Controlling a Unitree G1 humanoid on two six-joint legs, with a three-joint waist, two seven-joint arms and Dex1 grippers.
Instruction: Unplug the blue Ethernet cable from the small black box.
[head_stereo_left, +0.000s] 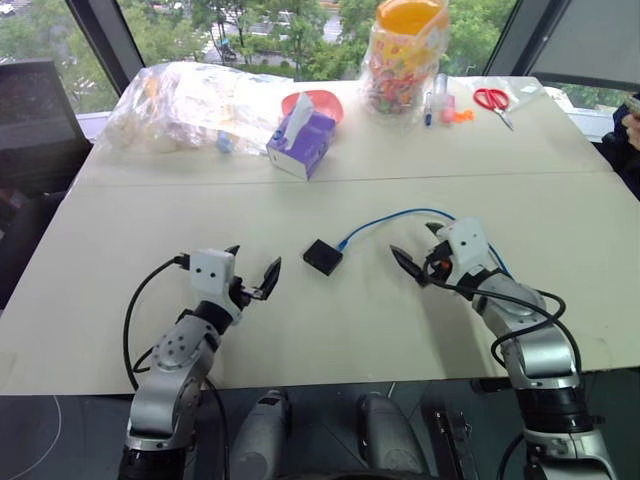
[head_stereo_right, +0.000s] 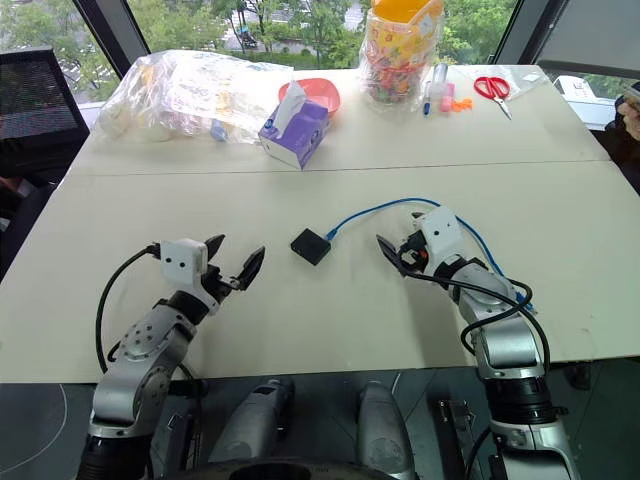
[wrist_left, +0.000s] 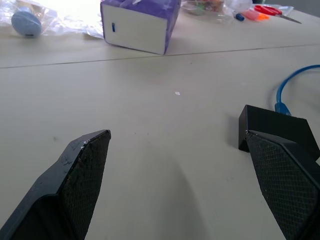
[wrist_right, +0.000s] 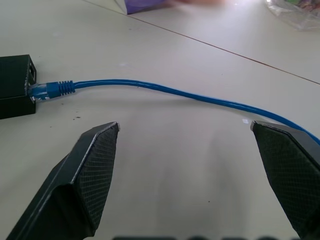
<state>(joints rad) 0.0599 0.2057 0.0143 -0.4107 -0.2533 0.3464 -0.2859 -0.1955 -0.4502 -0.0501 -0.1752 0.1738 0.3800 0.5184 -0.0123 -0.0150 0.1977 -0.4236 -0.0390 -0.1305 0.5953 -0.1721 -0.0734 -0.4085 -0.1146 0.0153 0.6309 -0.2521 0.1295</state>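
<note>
The small black box (head_stereo_left: 323, 257) lies flat on the pale table, between my two grippers. The blue Ethernet cable (head_stereo_left: 390, 218) has its plug (wrist_right: 47, 90) seated in the box's side port (wrist_right: 15, 85). From there it arcs back and right, passing under my right arm. My left gripper (head_stereo_left: 255, 262) hovers open to the left of the box, nothing between its fingers. My right gripper (head_stereo_left: 413, 243) is open too, right of the box and on the near side of the cable's run (wrist_right: 150, 89) without touching it.
A purple tissue box (head_stereo_left: 302, 140) stands behind the black box, past a seam in the table. Along the far edge are a clear plastic bag (head_stereo_left: 190, 100), a red bowl (head_stereo_left: 325, 100), a jar of colourful bits (head_stereo_left: 405, 60), pens and red scissors (head_stereo_left: 492, 100).
</note>
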